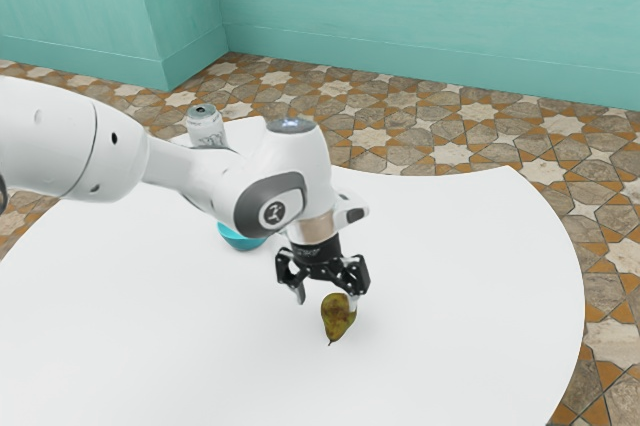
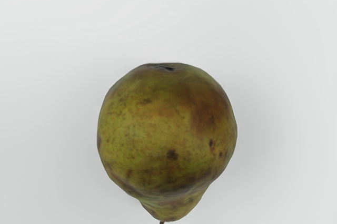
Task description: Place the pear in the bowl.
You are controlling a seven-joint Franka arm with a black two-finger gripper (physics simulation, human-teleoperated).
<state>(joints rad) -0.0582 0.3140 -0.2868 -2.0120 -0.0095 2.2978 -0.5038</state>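
Note:
My gripper point(image 1: 325, 297) stands open low over the white table in the exterior view, its two fingers well apart. The brown-green pear point(image 1: 337, 317) lies right under it, nearer the finger on the exterior view's right, stem toward that view's lower edge. Seen from the wrist, the pear point(image 2: 167, 134) is large and close under the hand, its stem just visible at the narrow end. A blue bowl point(image 1: 241, 238) sits behind the gripper toward the exterior view's left; the arm covers its upper part, so its inside is hidden.
A silver can point(image 1: 205, 126) stands near the far edge of the white table point(image 1: 460, 296), behind the arm. The table's curved edge runs along the exterior view's right side, with tiled floor beyond it.

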